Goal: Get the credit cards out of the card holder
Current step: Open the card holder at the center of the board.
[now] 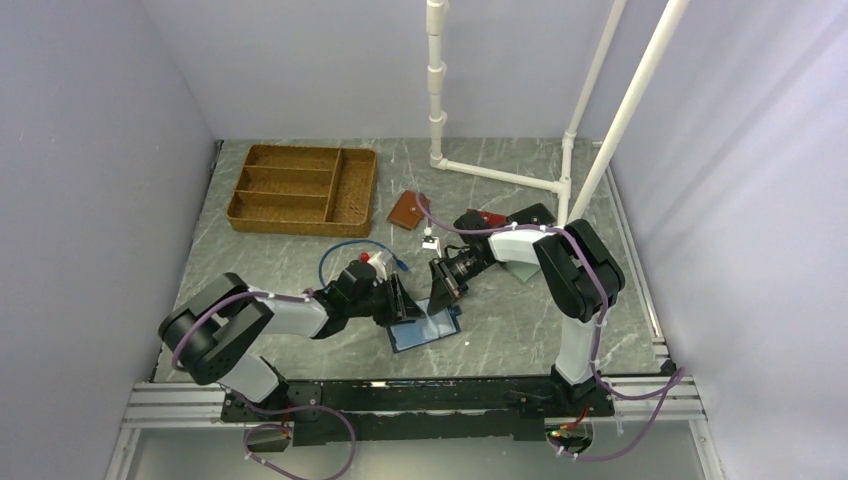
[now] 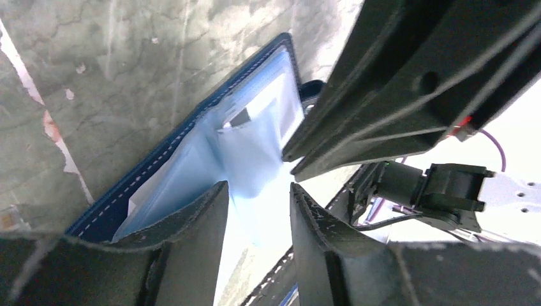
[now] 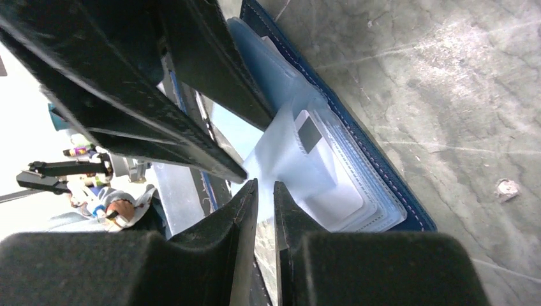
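The navy card holder (image 1: 430,330) lies open on the table between my two grippers; its stitched navy edge shows in both wrist views (image 2: 159,159) (image 3: 383,172). Its pale blue clear sleeves hold pale credit cards (image 3: 344,197), one with a small dark mark (image 2: 240,117). My right gripper (image 1: 443,290) (image 3: 265,183) is shut on a lifted clear sleeve and pulls it up into a peak. My left gripper (image 1: 405,300) (image 2: 259,188) is open just beside it, its jaws apart over the wallet's inside. I cannot tell whether a card is inside the pinched sleeve.
A wicker divided tray (image 1: 300,187) stands at the back left. A tan-brown wallet (image 1: 405,210) and a red wallet (image 1: 490,218) lie behind the grippers. A white pipe frame (image 1: 500,175) stands at the back right. A blue cable (image 1: 350,250) loops by the left arm.
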